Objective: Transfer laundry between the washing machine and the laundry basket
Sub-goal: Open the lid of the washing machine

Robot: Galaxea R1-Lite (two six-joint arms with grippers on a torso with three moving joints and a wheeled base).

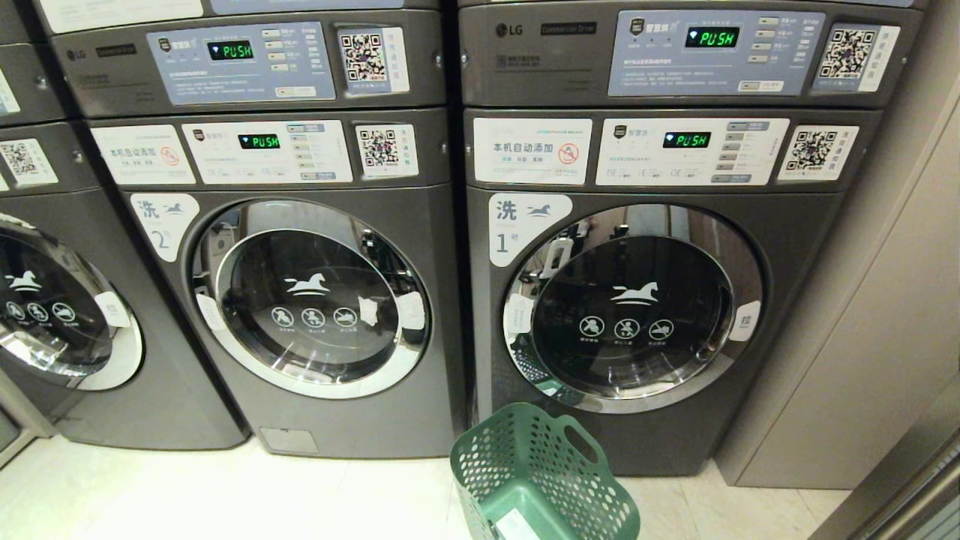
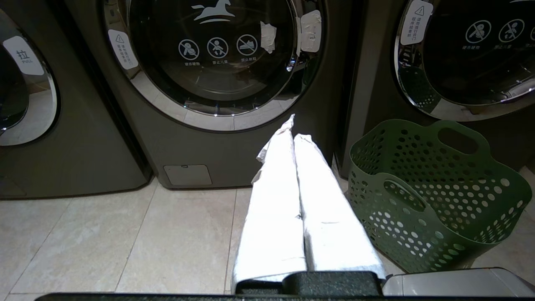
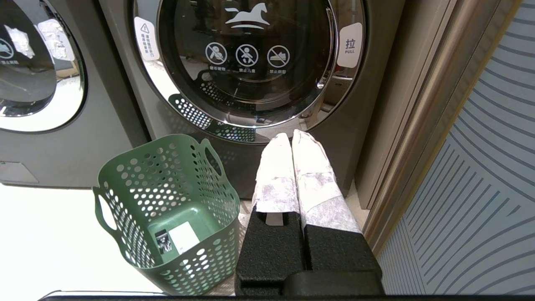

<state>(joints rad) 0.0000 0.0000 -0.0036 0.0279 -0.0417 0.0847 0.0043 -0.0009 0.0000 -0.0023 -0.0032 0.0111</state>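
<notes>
1. Washer number 1 stands door shut, the laundry basket on the floor just before it.
2. Right hand, fingers pressed together and empty, faces that door, nearer than the left hand, also pressed together.

Left gripper, fingers pressed together, points at washer beside green basket.

You have a second washer marked 2 left of the working machine, door closed. Dryers stacked above read PUSH. Pale tiled floor; beige wall panel at right.
</notes>
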